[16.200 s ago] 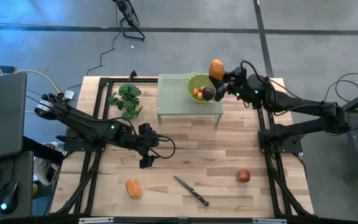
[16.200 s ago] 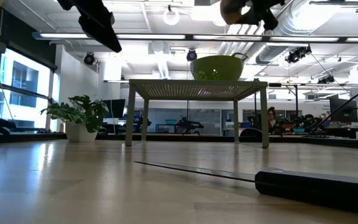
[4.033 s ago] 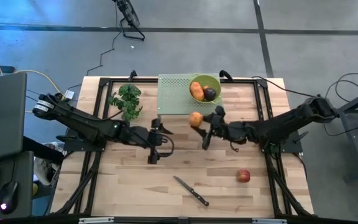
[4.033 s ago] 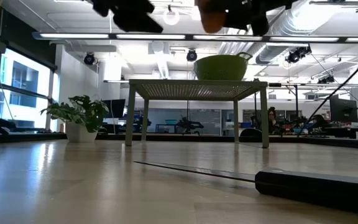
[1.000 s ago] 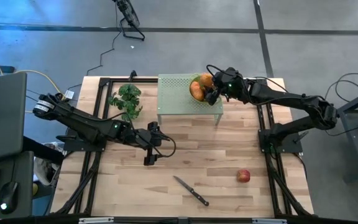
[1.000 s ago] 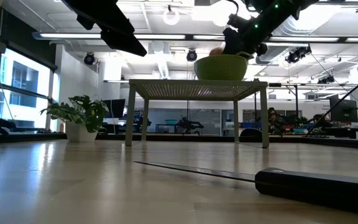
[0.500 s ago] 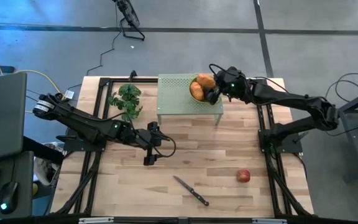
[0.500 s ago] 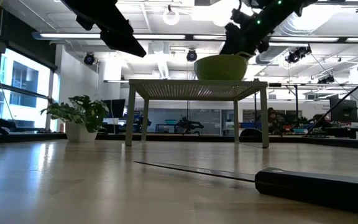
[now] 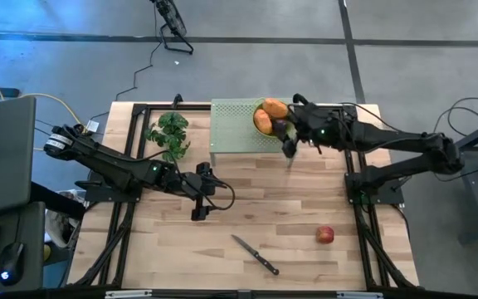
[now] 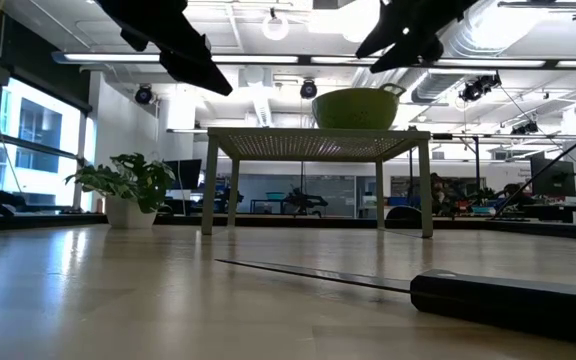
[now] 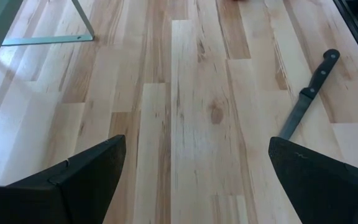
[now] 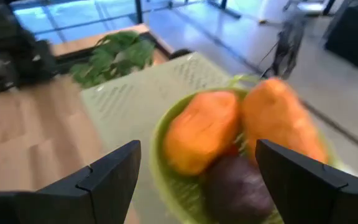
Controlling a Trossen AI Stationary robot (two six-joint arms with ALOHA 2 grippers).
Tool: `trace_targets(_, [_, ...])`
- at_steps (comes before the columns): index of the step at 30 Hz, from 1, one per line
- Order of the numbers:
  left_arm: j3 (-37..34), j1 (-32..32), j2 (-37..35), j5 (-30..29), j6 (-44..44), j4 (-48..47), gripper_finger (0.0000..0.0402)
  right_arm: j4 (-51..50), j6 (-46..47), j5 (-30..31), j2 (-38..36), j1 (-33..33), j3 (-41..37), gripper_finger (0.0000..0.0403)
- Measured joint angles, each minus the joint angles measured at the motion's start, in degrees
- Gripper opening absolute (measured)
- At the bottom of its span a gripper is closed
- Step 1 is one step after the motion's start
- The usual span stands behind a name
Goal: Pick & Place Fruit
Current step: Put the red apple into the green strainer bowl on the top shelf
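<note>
Two orange fruits (image 12: 241, 134) and a purple one (image 12: 238, 190) are sitting in the green bowl (image 9: 260, 129); the apple (image 9: 325, 235) is lying on the tabletop (image 9: 305, 199). Right gripper (image 9: 289, 143) is hanging wide and empty beside the bowl — clipping the rim could tip it. Left gripper (image 9: 199, 193) is waiting wide — mid-tabletop.

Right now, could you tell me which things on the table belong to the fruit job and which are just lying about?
Job:
- two orange fruits and the purple fruit in the green bowl
- red apple on the table
- right end effector, open, beside the bowl

Lying about:
- knife
- leafy bunch
- left end effector, open, waiting mid-table
</note>
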Motion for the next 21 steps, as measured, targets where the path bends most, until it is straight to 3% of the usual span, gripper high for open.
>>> trace_targets(12, [0.00,0.00,0.00,-0.07,0.00,0.03,0.0388,-9.49,14.85,-0.36,-0.17,10.90,-0.02,0.0309])
trace_targets(21, [0.00,-0.01,0.00,-0.17,-0.02,0.03,0.0388,-15.84,32.22,-6.33,-0.17,16.67,-0.02,0.0309])
